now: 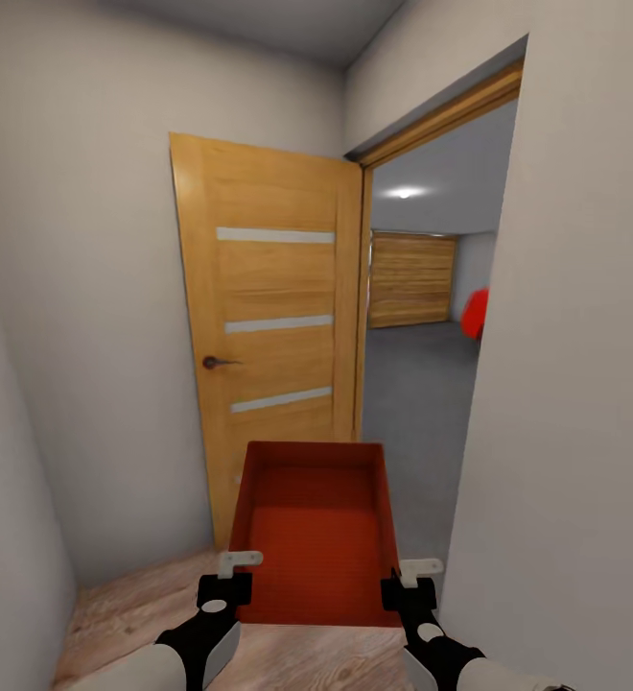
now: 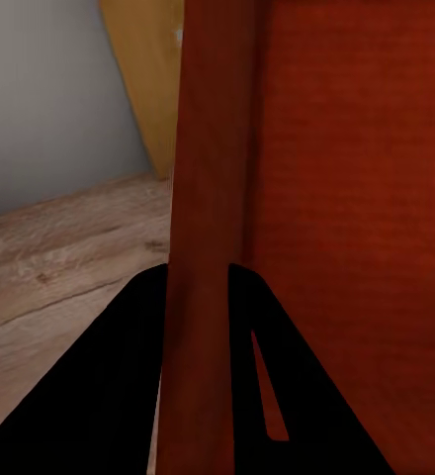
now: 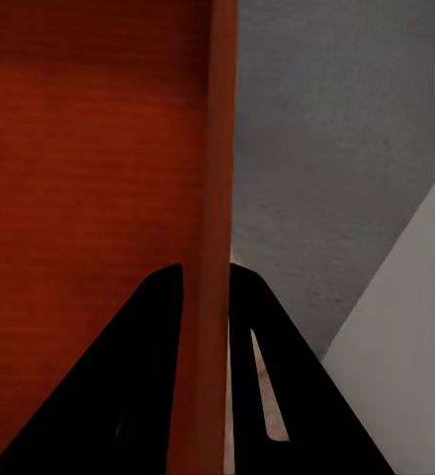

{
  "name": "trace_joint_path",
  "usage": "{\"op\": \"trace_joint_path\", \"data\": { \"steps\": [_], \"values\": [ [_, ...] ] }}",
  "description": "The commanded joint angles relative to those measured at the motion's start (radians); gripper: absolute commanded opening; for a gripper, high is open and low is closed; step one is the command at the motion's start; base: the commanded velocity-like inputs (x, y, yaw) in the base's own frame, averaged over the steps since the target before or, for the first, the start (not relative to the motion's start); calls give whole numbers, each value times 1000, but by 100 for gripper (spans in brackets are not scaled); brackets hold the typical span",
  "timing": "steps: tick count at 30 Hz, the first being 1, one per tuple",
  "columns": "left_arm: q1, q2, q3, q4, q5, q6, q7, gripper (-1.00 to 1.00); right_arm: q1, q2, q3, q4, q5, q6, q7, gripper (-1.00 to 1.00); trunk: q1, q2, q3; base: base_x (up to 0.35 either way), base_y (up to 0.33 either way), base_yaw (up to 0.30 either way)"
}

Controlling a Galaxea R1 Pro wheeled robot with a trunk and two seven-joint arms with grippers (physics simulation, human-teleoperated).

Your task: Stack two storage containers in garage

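Note:
A red-orange open-top storage container [image 1: 316,533] hangs in front of me over the light wood floor, held by both arms. My left gripper [image 1: 230,576] is shut on its left wall [image 2: 206,198], with a black finger on each side of the wall. My right gripper [image 1: 408,583] is shut on the right wall [image 3: 210,198] in the same way. The container is empty. Through the doorway ahead lies the garage with its dark grey floor [image 1: 412,384].
An open wooden door [image 1: 269,326] stands at the left of the doorway, swung against the wall. A cream wall [image 1: 566,384] bounds the doorway on the right. Inside the garage are a wooden garage door [image 1: 412,278] and part of a red car [image 1: 475,314].

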Motion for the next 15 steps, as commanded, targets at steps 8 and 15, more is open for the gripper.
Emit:
{"op": "trace_joint_path", "data": {
  "steps": [8,15],
  "values": [
    [-2,0,56,-3,-9,-6,25,-100,-1,5,-10,2,-6,0,-1,-100,1,-1,-2,208,281,-285],
    [-2,0,56,-3,-9,-6,25,-100,-1,5,-10,2,-6,0,-1,-100,1,-1,-2,208,281,-285]
  ]
}}
